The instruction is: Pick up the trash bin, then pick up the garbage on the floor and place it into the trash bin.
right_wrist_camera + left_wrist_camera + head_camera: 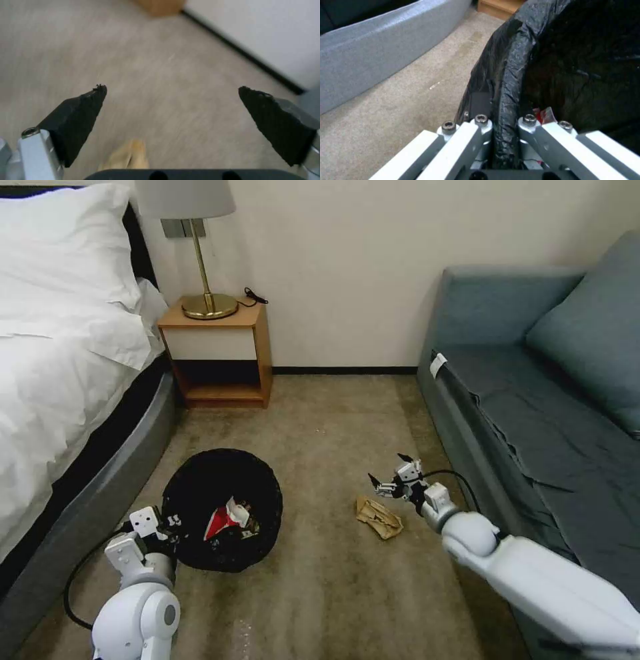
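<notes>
Tan carpet (333,593) is stretching between bed and sofa. The right gripper (395,477), fingers spread wide, is hovering just beyond the crumpled paper (379,517), which is lying below and slightly behind its tips. The left gripper (505,122) is clamping the trash bin (223,507) rim.

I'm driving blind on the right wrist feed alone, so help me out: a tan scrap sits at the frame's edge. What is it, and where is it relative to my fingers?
Observer: Crumpled tan paper on the carpet, just short of the open right gripper.
Operator: Is the bin held?
Observer: Yes, the left gripper is clamped on the trash bin rim, liner pinched between its fingers.
Operator: Anything in it already?
Observer: A red-white snack packet lies inside.
</notes>
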You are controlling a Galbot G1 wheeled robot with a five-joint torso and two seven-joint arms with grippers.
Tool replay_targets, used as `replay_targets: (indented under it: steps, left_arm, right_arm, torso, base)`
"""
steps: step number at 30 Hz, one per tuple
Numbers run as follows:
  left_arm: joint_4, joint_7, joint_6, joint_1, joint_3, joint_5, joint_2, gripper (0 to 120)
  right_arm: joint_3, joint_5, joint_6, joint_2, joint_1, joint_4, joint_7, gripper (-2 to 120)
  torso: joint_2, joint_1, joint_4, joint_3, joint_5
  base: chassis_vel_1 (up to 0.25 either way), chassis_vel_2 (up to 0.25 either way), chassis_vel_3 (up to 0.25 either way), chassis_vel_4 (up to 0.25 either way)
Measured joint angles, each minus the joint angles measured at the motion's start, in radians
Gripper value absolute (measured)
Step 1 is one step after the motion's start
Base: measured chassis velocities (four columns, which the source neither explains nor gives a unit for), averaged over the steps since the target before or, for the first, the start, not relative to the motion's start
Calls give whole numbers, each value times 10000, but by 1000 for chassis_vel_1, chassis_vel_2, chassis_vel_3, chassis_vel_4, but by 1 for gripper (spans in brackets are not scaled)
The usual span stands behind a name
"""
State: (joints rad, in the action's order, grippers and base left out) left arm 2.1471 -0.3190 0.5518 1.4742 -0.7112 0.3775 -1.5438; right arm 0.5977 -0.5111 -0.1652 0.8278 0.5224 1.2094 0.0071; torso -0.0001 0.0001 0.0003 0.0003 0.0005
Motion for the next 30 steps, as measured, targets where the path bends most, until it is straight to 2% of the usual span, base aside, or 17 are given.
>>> replay_targets:
  steps: [1, 2, 4, 5, 6, 8, 9, 11, 24, 27, 30]
  left_arm:
    - [-25, 0, -18, 1, -3, -21, -5, 3]
    - [-25, 0, -18, 1, -3, -21, -5, 3]
    - [-67, 0, -58, 3, -4, -54, -21, 3]
    - [-94, 10, -92, 14, 7, -83, -37, 3]
    - [-110, 10, -118, 26, 19, -125, -46, 3]
    - [-114, 9, -134, 37, 20, -144, -52, 3]
    - [-118, 10, -152, 54, 39, -176, -63, 3]
    - [-117, 20, -172, 70, 43, -184, -70, 3]
    - [-156, 20, -335, 153, -80, -173, -35, 3]
    - [-137, 19, -337, 160, -101, -164, -26, 3]
    - [-97, 19, -343, 173, -128, -156, -18, 3]
  right_arm:
    - [327, 120, -168, 157, -203, -665, -264, 100]
    - [327, 120, -168, 157, -203, -665, -264, 100]
    - [689, 347, -481, 389, -431, -1615, -708, 100]
    - [855, 706, -781, 668, -538, -2566, -1119, 100]
    - [881, 1070, -1069, 913, -610, -3367, -1421, 100]
    - [879, 1239, -1219, 1043, -649, -3772, -1531, 100]
    - [852, 1536, -1505, 1336, -717, -4612, -1779, 100]
    - [774, 1745, -1741, 1697, -770, -5409, -1952, 100]
    - [668, 2435, -1918, 3068, -803, -6840, -2168, 100]
    - [687, 2539, -1919, 3326, -795, -7036, -2185, 96]
    - [667, 2600, -1919, 3389, -702, -7058, -2181, 85]
  torso:
    - [0, 0, 0, 0, 3]
    - [0, 0, 0, 0, 3]
    - [0, 0, -2, -2, -10]
    - [0, 0, -4, -1, -4]
    - [0, 0, -4, -2, 1]
    - [0, 0, -5, -2, -3]
    - [1, 0, -5, -2, -10]
    - [0, 0, -4, -1, -3]
    - [0, -1, -1, -2, -6]
    - [0, -1, 0, -2, -6]
    - [0, 0, -3, -2, -6]
  base:
    - [0, 0, 0, 0]
    - [0, 0, 0, 0]
    - [0, 0, 0, 0]
    - [0, 0, 0, 0]
    - [0, 0, 0, 0]
    - [0, 0, 0, 0]
    - [0, 0, 0, 0]
    - [0, 0, 0, 0]
    - [0, 0, 0, 0]
    - [0, 0, 0, 0]
    - [0, 0, 0, 0]
